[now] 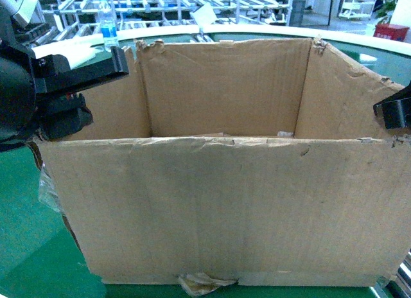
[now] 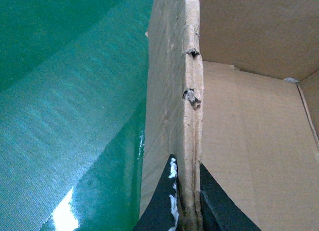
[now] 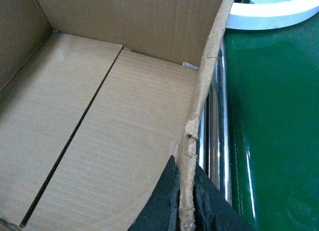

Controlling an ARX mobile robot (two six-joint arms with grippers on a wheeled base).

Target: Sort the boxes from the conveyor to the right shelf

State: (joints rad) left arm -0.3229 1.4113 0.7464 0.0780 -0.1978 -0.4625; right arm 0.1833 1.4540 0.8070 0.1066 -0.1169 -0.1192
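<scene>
The carton (image 1: 218, 201) sits on the green conveyor (image 1: 26, 234), long axis running left to right between the arms, left claw (image 2: 188, 211) and right claw (image 3: 185, 201) each pinching an opposite end wall.

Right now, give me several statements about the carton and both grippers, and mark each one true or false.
1. The left gripper clamps the carton's left wall. True.
2. The carton is full of items. False: its floor is bare cardboard in both wrist views.
3. The right gripper straddles the carton's right wall. True.
4. The carton rests on a blue belt. False: the conveyor is dark green.
5. A water bottle stands behind the carton. True.
</scene>
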